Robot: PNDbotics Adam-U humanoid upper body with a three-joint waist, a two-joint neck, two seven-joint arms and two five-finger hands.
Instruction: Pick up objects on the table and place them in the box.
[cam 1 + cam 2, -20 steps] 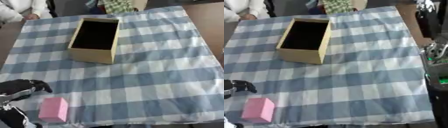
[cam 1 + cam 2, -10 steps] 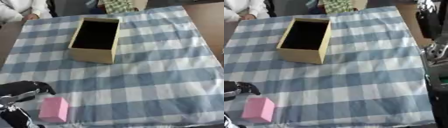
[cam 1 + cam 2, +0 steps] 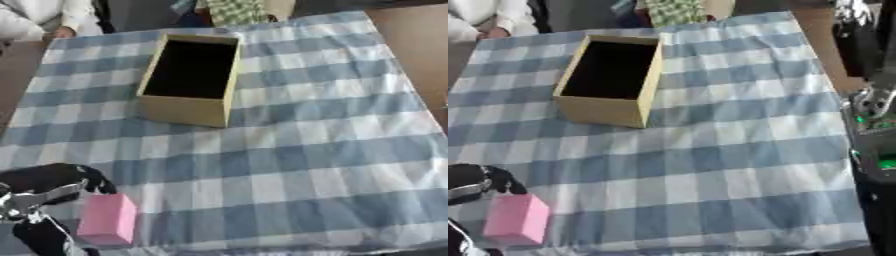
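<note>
Pink block [image 3: 108,220] near cloth's [image 3: 297,150] front-left edge | our left hand [image 3: 48,187] just beside it, open, holding nothing | box [image 3: 191,77] well apart

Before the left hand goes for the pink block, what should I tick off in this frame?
1. Pink block in view, near the cloth's front edge: ok.
2. Left hand beside the block, just left and above: ok.
3. Left hand's fingers round the block: not ok, it holds nothing yet.
4. Box upright, open top: ok.
5. Checked cloth between block and box bare: ok.
6. Right hand's state: cannot tell from these views.
</note>
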